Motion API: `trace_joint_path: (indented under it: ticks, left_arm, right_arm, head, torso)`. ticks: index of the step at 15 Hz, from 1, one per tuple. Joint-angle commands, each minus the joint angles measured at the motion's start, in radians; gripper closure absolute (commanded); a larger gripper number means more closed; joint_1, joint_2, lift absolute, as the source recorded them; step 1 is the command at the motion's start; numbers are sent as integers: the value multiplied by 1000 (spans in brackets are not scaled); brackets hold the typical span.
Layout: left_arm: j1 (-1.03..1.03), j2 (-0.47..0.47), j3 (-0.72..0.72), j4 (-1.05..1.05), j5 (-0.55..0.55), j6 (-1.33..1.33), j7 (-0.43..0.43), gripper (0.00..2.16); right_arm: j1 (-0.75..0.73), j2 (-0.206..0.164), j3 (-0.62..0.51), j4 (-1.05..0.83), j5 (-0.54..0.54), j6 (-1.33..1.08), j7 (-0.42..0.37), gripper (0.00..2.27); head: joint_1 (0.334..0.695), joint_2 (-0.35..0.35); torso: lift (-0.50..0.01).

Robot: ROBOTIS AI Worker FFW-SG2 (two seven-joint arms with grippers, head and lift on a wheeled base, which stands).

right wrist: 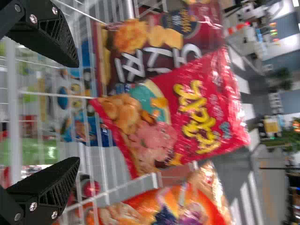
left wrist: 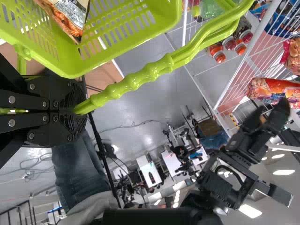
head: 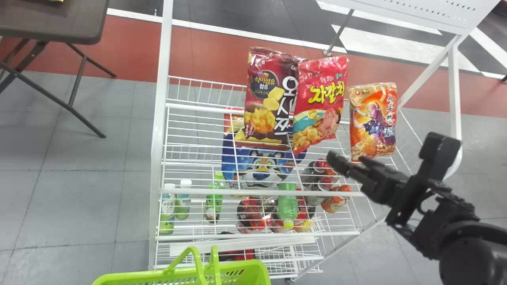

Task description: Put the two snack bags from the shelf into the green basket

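My right gripper point(head: 350, 161) is just in front of the shelf's top level, near the lower edges of the red snack bag point(head: 320, 103) and the orange snack bag point(head: 373, 120). A dark maroon bag point(head: 269, 99) leans left of the red one, overlapping it. In the right wrist view, the open right gripper point(right wrist: 78, 112) has nothing between its fingers; the red bag point(right wrist: 178, 112) stands beyond them. The green basket point(head: 253, 273) is at the bottom of the head view. My left gripper point(left wrist: 79, 108) is shut on the basket's handle point(left wrist: 136, 79); an orange-brown bag point(left wrist: 70, 16) lies inside.
The white wire shelf point(head: 159, 130) has bottles point(head: 288, 204), cups and a blue bag point(head: 261, 166) on lower levels. Its front rails and right-hand post stand close to my right arm. A folding table point(head: 51, 23) is at the back left.
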Motion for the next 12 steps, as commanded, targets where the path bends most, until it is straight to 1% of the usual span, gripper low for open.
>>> trace_joint_path:
  ticks: [1,2,3,5,7,9,12]
  left_arm:
    - [4,1,-1,-1,-1,-1,-2,1804]
    - [6,3,-2,-1,-1,-1,-3,1804]
    - [7,3,-2,-1,-1,-1,-3,1804]
    - [10,5,-2,-1,-1,-1,-5,1808]
    - [12,6,-2,-1,-1,-1,-5,1804]
    - [12,5,-2,-1,-4,-1,-3,1804]
    - [10,5,-5,-1,-7,-1,0,1804]
  right_arm:
    - [-62,-1,-40,108,13,-162,36,110]
    - [-92,-3,-60,153,13,-187,59,110]
    - [-121,-12,-79,202,18,-224,78,110]
    - [-165,-43,-112,292,27,-270,116,124]
    - [-201,-93,-141,389,36,-319,151,127]
    - [-217,-139,-146,466,49,-362,179,134]
    - [-240,-190,-134,567,110,-478,219,144]
  head:
    - [695,-350]
    - [695,-350]
    - [695,-350]
    - [695,-350]
    - [695,-350]
    - [695,-350]
    - [695,-350]
  torso:
    - [-11]
    - [-11]
    - [-11]
    - [-11]
    - [-11]
    - [-11]
    - [-11]
